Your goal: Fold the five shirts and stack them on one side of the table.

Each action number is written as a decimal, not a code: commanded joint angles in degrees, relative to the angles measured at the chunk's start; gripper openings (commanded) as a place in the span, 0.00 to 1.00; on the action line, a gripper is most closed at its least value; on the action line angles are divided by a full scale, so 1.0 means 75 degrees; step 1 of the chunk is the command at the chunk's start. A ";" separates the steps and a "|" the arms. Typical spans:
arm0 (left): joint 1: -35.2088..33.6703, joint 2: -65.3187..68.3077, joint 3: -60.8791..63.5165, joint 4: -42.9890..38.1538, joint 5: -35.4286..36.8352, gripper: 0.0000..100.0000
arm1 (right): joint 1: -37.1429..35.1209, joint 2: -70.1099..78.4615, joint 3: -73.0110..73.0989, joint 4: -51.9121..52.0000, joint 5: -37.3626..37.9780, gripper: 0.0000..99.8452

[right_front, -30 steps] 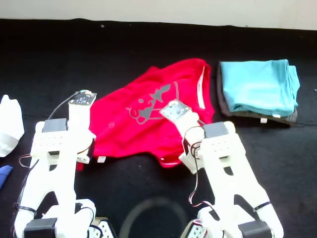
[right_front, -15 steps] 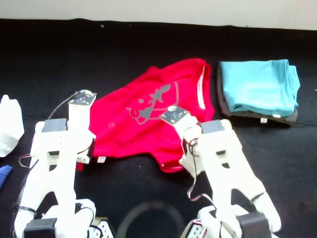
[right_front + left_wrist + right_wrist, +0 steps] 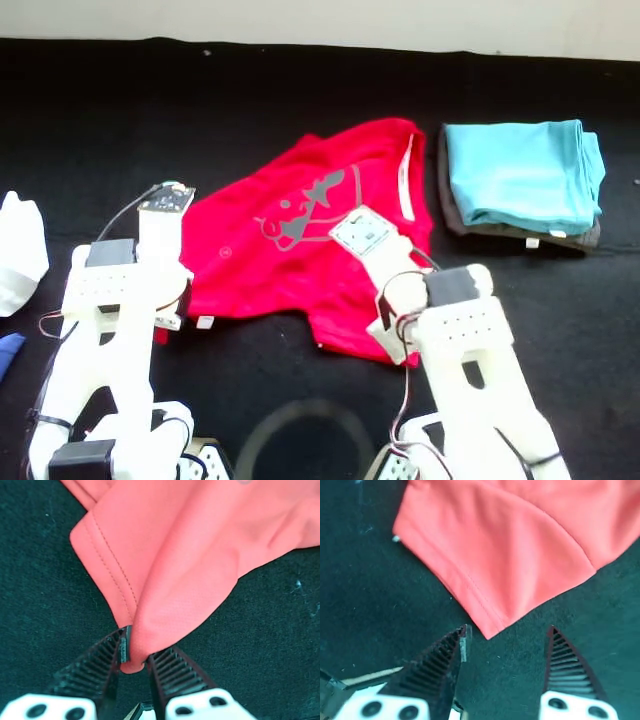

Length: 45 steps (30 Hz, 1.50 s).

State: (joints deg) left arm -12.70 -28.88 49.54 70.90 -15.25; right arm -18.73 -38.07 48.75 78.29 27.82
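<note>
A red shirt with a grey print lies spread in the middle of the black table. My left gripper is shut on a folded edge of the red shirt at its near left corner, under the left arm. My right gripper stands open just above the table, and a hem corner of the red shirt lies right in front of its fingertips. In the high view the right arm is at the shirt's near right hem.
A folded teal shirt rests on a folded grey shirt at the back right. A white shirt and a bit of blue cloth lie at the left edge.
The right arm has risen a little. The shirt's near right hem now lies a little closer to the front. The left arm has kept still.
</note>
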 commanded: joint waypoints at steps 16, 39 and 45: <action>0.0064 -0.0076 -0.0053 -0.0094 -0.0082 0.01 | -0.0522 0.3780 0.0182 -0.2245 -0.1125 0.19; 0.0111 -0.0088 -0.0064 -0.0094 -0.0082 0.01 | 0.1471 0.1119 0.0088 -0.3124 -0.0551 0.01; 0.0076 -0.0088 -0.0990 0.0047 -0.0035 0.01 | 0.1694 0.1260 -0.1366 -0.2936 -0.1102 0.01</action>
State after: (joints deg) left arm -12.62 -28.88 47.25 70.81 -15.25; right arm -7.12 -27.60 45.93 56.22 21.05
